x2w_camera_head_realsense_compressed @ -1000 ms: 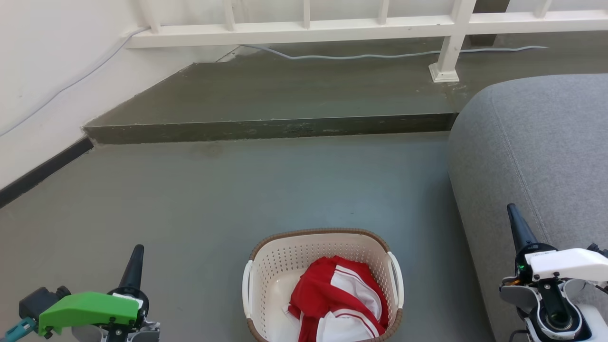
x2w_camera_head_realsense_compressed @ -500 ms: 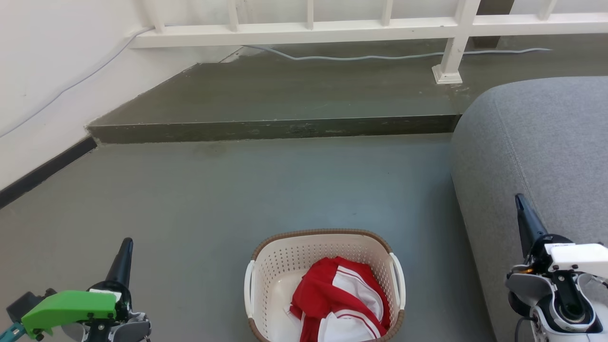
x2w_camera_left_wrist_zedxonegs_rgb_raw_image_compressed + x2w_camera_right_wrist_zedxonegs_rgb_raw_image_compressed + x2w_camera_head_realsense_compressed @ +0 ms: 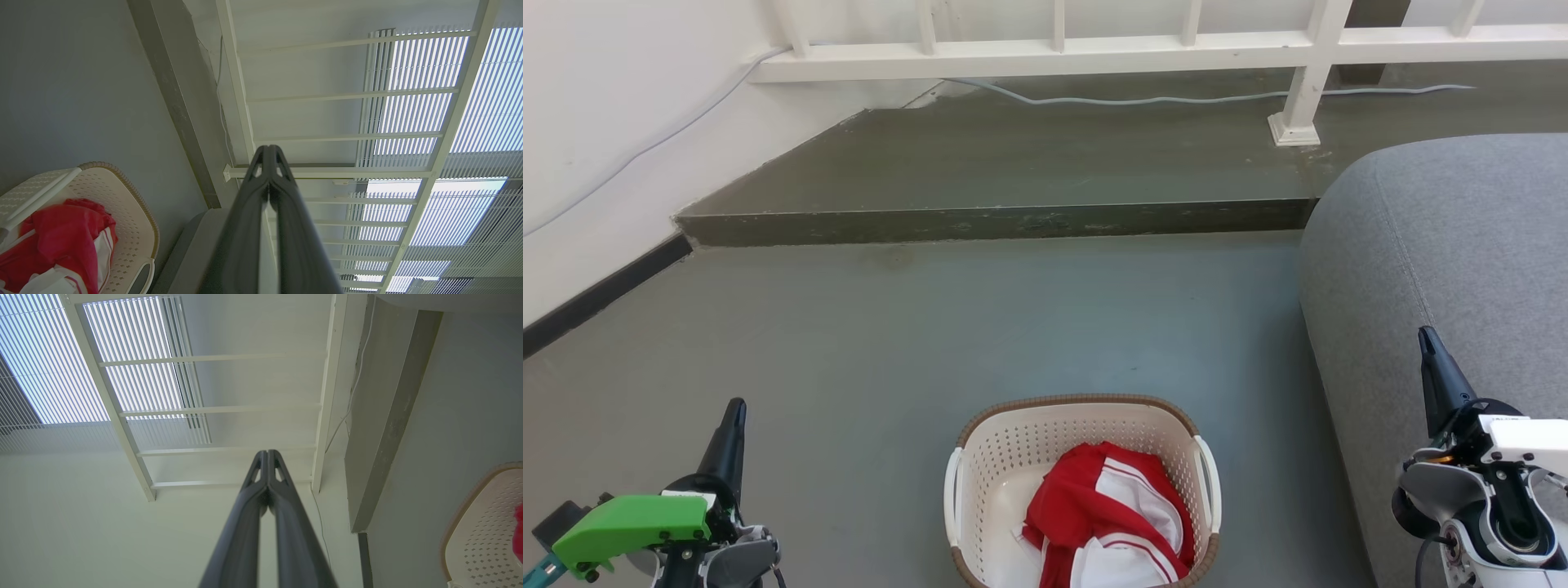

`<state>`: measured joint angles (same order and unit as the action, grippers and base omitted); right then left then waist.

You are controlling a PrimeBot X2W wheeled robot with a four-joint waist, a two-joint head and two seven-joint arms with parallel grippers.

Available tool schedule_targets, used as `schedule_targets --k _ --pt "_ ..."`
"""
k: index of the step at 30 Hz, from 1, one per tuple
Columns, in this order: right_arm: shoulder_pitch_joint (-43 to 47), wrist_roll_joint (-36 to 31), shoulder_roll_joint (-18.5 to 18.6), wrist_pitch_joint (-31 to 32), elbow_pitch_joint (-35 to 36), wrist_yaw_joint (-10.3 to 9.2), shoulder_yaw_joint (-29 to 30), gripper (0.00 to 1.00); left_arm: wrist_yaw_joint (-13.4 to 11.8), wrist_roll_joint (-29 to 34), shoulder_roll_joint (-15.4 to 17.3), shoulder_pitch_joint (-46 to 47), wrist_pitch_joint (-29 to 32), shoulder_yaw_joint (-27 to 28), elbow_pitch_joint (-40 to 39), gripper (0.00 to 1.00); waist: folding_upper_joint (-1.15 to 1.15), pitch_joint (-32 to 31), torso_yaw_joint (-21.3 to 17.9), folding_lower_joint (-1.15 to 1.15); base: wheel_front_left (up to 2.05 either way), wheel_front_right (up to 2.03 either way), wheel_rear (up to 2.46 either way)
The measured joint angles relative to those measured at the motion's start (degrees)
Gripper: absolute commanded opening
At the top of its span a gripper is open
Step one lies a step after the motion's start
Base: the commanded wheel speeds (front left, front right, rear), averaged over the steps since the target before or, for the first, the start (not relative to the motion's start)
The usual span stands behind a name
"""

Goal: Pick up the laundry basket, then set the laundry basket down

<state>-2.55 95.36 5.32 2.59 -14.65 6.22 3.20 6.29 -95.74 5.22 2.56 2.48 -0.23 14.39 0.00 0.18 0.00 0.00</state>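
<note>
Looking down from the head camera, the laundry basket point(image 3: 1021, 449) sits on the grey floor point(image 3: 931, 327) at the bottom middle, roughly between the two arms and well apart from both. It's a cream-white plastic tub, a rounded rectangle with walls full of little holes. A brown woven-look rim point(image 3: 1078, 399) runs around the top, and there's a white handle on each short side, one on the left point(image 3: 949, 498) and one on the right point(image 3: 1210, 490). Inside is a crumpled red and white garment point(image 3: 1111, 514), piled toward the right half, so some bare basket bottom shows on the left.

The left gripper point(image 3: 736, 408) is at the lower left with its fingers pointing up the picture. In the left wrist view the left gripper point(image 3: 269, 149) has both fingers pressed together with nothing between them, and the basket point(image 3: 135, 212) is off to that view's lower left. The right gripper point(image 3: 1425, 335) is in front of the grey sofa point(image 3: 1462, 245). In its own wrist view point(image 3: 267, 453) it's closed and empty too, with a corner of the basket point(image 3: 482, 535) at the lower right.

Further back there's a raised step point(image 3: 988, 220) and a white railing point(image 3: 1045, 49).
</note>
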Motion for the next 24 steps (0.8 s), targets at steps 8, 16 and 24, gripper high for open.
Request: schedule_targets --k 8,16,24 --pt "-0.5 0.0 0.0 0.0 -0.3 0.29 0.0 0.0 0.0 0.0 -0.1 0.0 0.0 0.0 0.2 0.0 0.0 0.0 0.0 0.0 0.0 0.0 0.0" --pt "-0.5 0.0 0.0 0.0 -0.5 0.3 0.1 0.0 0.3 0.0 -0.1 0.0 0.0 0.1 0.4 0.0 0.0 0.0 0.0 0.0 0.0 0.0 0.0" --pt "-0.5 0.0 0.0 0.1 -0.6 0.31 0.1 0.0 0.4 0.0 -0.1 0.0 0.0 0.1 0.6 0.0 0.0 0.0 0.0 0.0 0.0 0.0 0.0"
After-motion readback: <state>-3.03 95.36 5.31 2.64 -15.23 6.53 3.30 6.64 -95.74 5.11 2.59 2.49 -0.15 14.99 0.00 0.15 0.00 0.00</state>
